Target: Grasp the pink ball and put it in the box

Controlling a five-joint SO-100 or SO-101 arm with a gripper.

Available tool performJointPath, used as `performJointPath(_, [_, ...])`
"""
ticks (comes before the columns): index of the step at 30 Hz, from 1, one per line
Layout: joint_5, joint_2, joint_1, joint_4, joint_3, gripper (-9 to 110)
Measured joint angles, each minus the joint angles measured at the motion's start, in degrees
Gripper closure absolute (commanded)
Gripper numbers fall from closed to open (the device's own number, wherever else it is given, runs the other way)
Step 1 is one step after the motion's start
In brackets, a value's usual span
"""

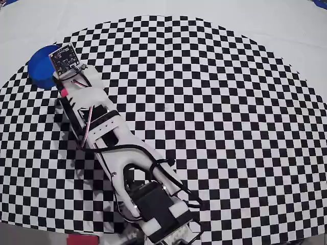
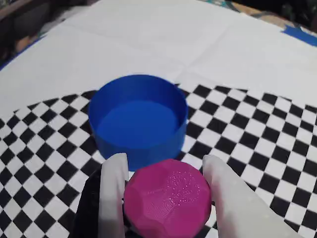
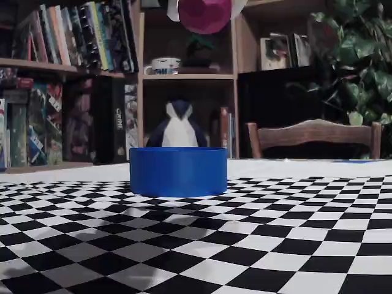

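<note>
Nearest the wrist camera, the small faceted magenta-pink plastic ball [image 2: 167, 201] sits clamped between the two white plastic fingers [image 2: 113, 191] of the gripper [image 2: 166, 166], one finger pressed against each side of it. Just beyond the ball in that view stands the round bright blue plastic box [image 2: 138, 119], open at the top and empty, resting on the black-and-white checkered table [image 2: 257, 134] cover near its curved edge.

In the fixed view, going left to right from the blue box [image 3: 178, 171]: bookshelves [image 3: 67, 79] stand behind and to its left, a dark-and-white stuffed penguin [image 3: 178, 127] sits directly behind it, and a wooden chair back [image 3: 315, 136] and green plant [image 3: 361, 67] lie to its right. The pink ball [image 3: 204, 15] hangs at the top of that view, well above the box and a little right of its middle, with white gripper [image 3: 205, 7] parts on both sides.

From overhead, the white arm [image 1: 110, 138] reaches up-left, its gripper end partly covering the box [image 1: 42, 67]; only a sliver of pink [image 1: 64, 92] shows beside the arm.
</note>
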Motion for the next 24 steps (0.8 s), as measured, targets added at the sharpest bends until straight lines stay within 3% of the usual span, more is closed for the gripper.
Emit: performJointPath(24, [0.0, -14.9, -0.7, -1.0, -10.1, 101])
